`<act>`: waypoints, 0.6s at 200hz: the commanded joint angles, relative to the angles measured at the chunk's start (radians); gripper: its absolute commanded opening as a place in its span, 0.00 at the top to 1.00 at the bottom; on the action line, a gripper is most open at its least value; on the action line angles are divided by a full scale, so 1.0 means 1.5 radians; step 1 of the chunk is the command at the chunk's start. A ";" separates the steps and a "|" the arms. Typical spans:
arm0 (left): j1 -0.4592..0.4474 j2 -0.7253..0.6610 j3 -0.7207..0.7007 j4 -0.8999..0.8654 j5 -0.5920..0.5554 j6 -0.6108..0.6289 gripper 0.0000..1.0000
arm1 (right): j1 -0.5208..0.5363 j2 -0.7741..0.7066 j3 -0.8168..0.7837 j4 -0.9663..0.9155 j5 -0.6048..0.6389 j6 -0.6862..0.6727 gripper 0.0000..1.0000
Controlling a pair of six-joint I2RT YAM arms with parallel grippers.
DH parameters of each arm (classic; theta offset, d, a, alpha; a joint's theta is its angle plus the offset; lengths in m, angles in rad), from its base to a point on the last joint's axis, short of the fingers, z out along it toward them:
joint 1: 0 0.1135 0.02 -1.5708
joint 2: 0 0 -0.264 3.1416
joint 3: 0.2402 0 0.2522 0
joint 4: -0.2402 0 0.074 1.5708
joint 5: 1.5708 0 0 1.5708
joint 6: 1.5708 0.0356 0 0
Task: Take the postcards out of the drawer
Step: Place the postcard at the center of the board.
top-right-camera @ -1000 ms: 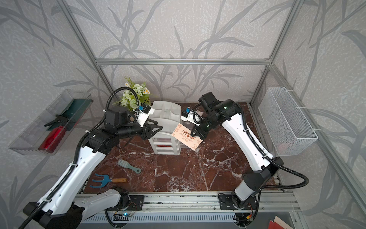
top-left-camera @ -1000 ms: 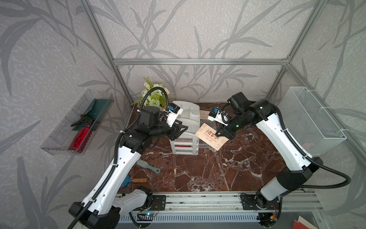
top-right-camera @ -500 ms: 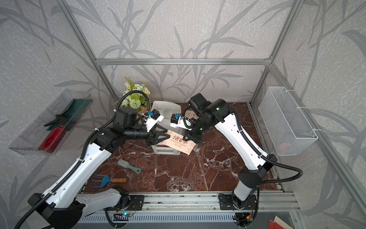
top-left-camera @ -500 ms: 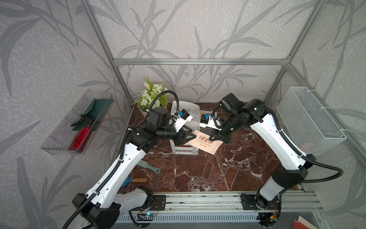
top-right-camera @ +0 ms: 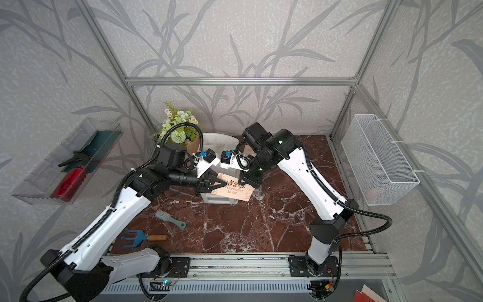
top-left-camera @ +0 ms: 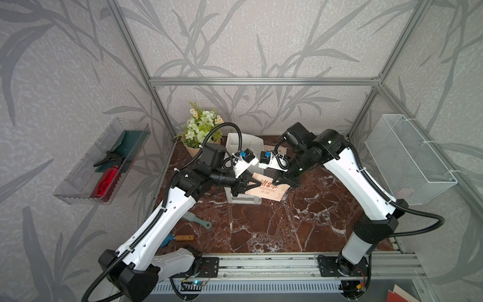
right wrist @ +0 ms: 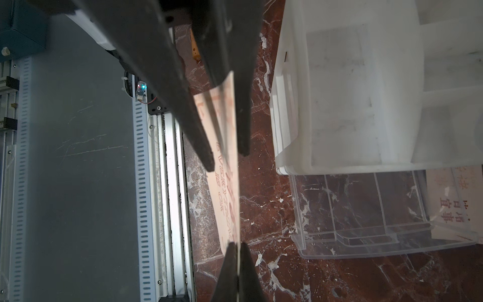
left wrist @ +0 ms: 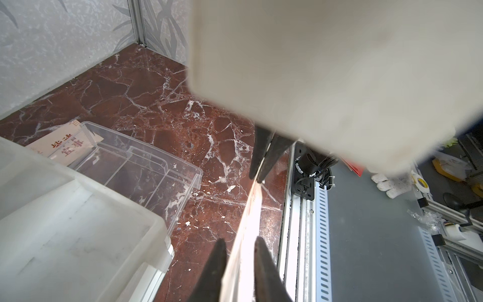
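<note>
At the centre of both top views, a cream rectangular paper postcard with red characters point(top-left-camera: 266, 188) hangs in the air above the white plastic drawer unit point(top-left-camera: 244, 200). It is pinched at its right end. The left hand point(top-left-camera: 257, 182) is closing on its left edge and the right hand point(top-left-camera: 278, 181) is clamped on its right edge, narrowed down to the card's thickness.

This looks like a hand-over. Neither hand should pull while both grip, since thin card buckles or tears. One hand should open fully and back away along the card's plane. The other can then carry the card flat, clear of the unit, down to bare stone.

In the left wrist view the clear plastic drawer point(left wrist: 167, 167) stands pulled out at centre left and looks empty. A second cream postcard point(left wrist: 65, 142) lies on the counter just beside it, at the left edge.

The red-brown marble counter point(top-left-camera: 261, 230) is glossy and mostly free toward the bottom of the frame. The room holds:
- a clear wall tray point(top-left-camera: 75, 180) with a red bottle point(top-left-camera: 104, 183)
- potted white-green flowers point(top-left-camera: 202, 128)
- a grey-green brush point(top-left-camera: 197, 221)
- a blue hand rake with wooden handle point(top-right-camera: 142, 238)
- a white wire basket point(top-left-camera: 418, 157) at far right

Grey leaf-patterned walls close it in — aluminium bars frame them.
</note>
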 commanded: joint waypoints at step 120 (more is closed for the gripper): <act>-0.006 -0.026 -0.025 0.061 -0.062 -0.026 1.00 | -0.072 -0.119 -0.090 0.176 -0.008 0.090 0.61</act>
